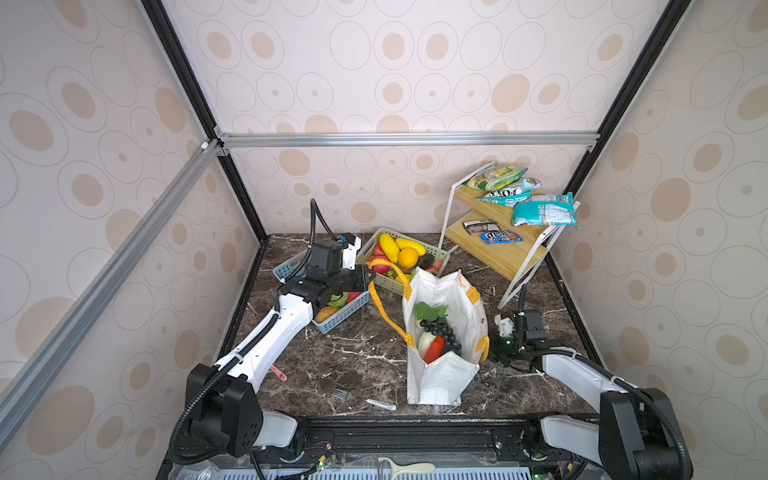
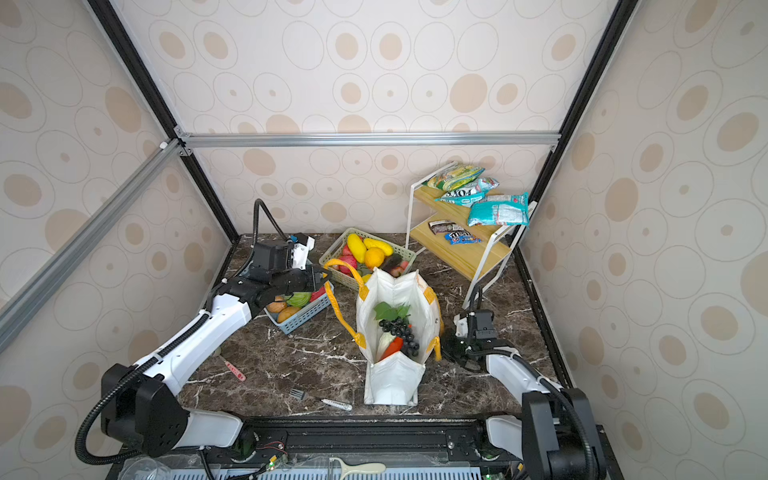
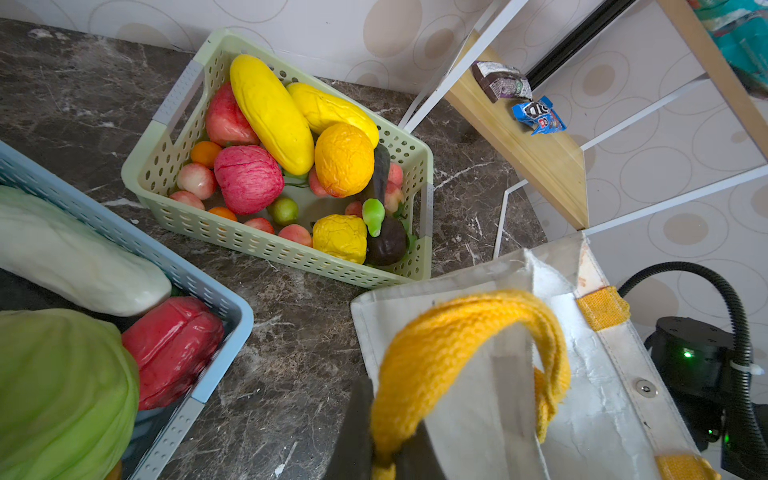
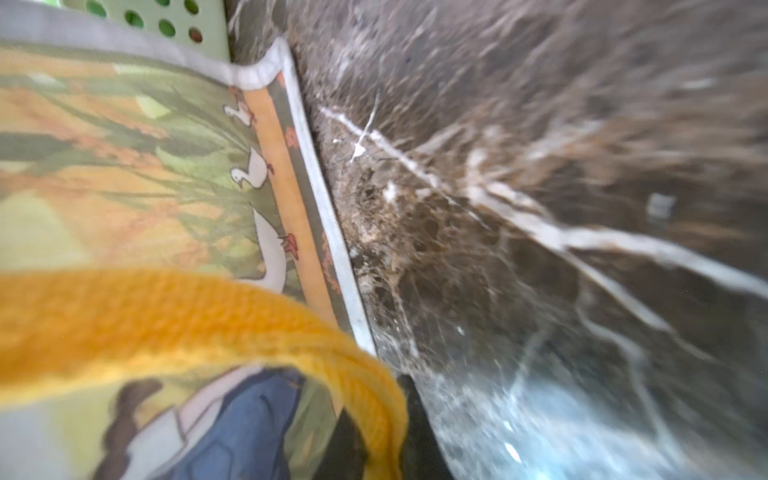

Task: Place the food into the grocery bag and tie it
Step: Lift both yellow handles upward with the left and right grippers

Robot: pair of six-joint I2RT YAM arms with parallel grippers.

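Observation:
The white grocery bag (image 1: 440,374) (image 2: 395,378) stands open at the table's middle. Inside it lie a green leaf (image 1: 428,311), a red-orange pepper (image 1: 434,349), a pale cabbage (image 1: 424,341) and dark grapes. My left gripper (image 1: 371,276) (image 3: 388,453) is shut on the bag's left yellow handle (image 3: 449,332) and holds it up and out beside the blue basket. My right gripper (image 1: 494,352) (image 4: 384,440) is low at the bag's right side, shut on the other yellow handle (image 4: 166,316). The bag's printed outer side (image 4: 124,166) fills the left part of the right wrist view.
A blue basket (image 1: 347,313) (image 3: 232,299) with produce sits under the left wrist. A green basket (image 1: 440,253) (image 3: 266,249) of fruit stands behind the bag. A wooden shelf (image 1: 498,245) with snack packets is at back right. A fork (image 1: 340,394) and a marker (image 1: 380,404) lie in front.

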